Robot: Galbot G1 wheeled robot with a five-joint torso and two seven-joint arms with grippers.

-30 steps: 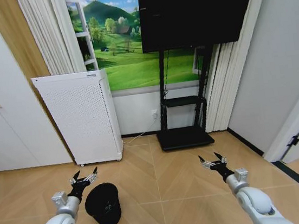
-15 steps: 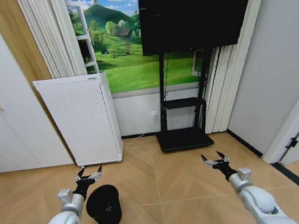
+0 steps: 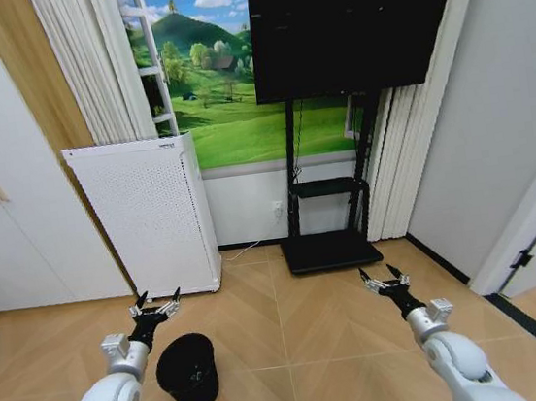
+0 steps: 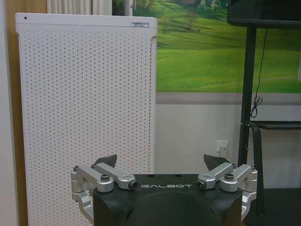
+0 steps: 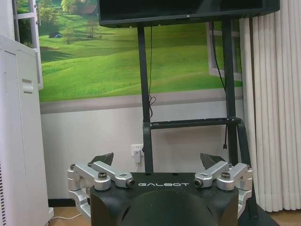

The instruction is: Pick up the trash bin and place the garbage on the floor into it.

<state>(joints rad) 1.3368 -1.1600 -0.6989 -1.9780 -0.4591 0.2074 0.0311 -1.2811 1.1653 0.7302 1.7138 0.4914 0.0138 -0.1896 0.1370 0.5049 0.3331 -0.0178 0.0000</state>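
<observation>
The trash bin, a small black round wastebasket, stands on the wooden floor low in the head view, left of centre. My left gripper hangs open just above and behind the bin, a little to its left, apart from it. In the left wrist view that gripper points at the white perforated appliance with nothing between its fingers. My right gripper is open over bare floor at the right, and its wrist view shows the gripper empty, facing the TV stand. The garbage is out of view.
A tall white perforated appliance stands against the wall behind the bin. A black TV stand with a large screen sits at centre back. White cabinet doors line the left, and curtains hang at the right.
The whole view has shifted slightly, so the camera moved. My left gripper has risen a little away from the bin, toward the appliance. The right gripper has also risen a little.
</observation>
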